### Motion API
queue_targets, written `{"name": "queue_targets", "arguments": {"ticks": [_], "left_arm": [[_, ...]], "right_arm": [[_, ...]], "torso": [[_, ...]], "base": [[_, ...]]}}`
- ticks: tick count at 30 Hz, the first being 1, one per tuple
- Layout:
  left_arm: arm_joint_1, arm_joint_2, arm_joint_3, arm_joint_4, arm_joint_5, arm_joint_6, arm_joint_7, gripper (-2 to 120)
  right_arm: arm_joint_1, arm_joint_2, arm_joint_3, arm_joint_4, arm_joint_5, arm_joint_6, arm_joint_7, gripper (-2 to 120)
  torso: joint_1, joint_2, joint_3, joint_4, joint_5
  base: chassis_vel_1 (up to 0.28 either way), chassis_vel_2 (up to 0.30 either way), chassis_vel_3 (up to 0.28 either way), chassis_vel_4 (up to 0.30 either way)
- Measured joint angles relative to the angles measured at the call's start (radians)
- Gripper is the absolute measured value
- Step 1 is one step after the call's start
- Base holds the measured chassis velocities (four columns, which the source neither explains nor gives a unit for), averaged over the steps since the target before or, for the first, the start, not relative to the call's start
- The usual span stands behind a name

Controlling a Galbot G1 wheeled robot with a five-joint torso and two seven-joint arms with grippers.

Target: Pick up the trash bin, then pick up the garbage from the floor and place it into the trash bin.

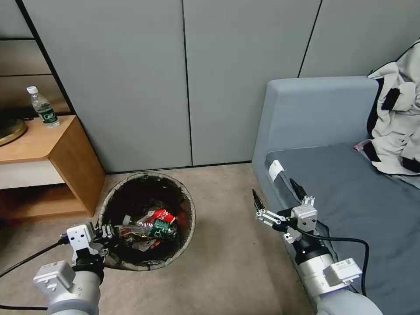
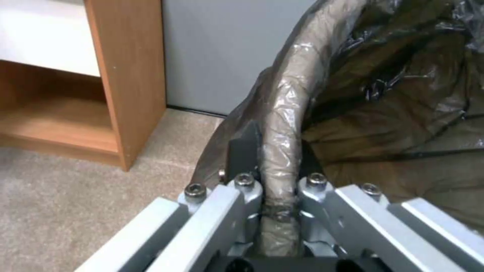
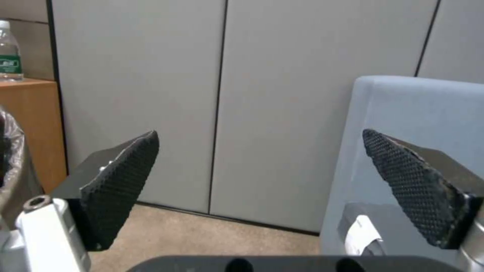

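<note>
The trash bin [image 1: 148, 221] was seen on the carpet [image 1: 227, 262] between the wooden cabinet [image 1: 65, 157] on the left and the sofa [image 1: 332, 175] on the right, with garbage [image 1: 151, 227] already lying inside. The near-left rim [image 2: 287, 124] was clamped by the left gripper [image 1: 107, 234], one finger [image 2: 244, 151] outside and the other apparently inside the liner, though the inner one was largely hidden. For a sound carry, the bin would best be kept level and the grip on the rim firm, since the liner looked slippery. The right gripper [image 1: 278, 194] was held wide apart, empty, at the sofa's near-left corner.
</note>
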Motion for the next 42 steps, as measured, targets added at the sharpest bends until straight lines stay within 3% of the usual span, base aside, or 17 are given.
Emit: {"name": "queue_targets", "arguments": {"ticks": [42], "left_arm": [[0.009, -0.014, 0.006, 0.000, 0.004, 0.002, 0.004, 3]], "right_arm": [[0.056, -0.028, -0.025, -0.010, 0.055, -0.056, 0.035, 100]], "torso": [[0.000, 0.000, 0.000, 0.0000, 0.0000]], "base": [[0.000, 0.000, 0.000, 0.000]]}}
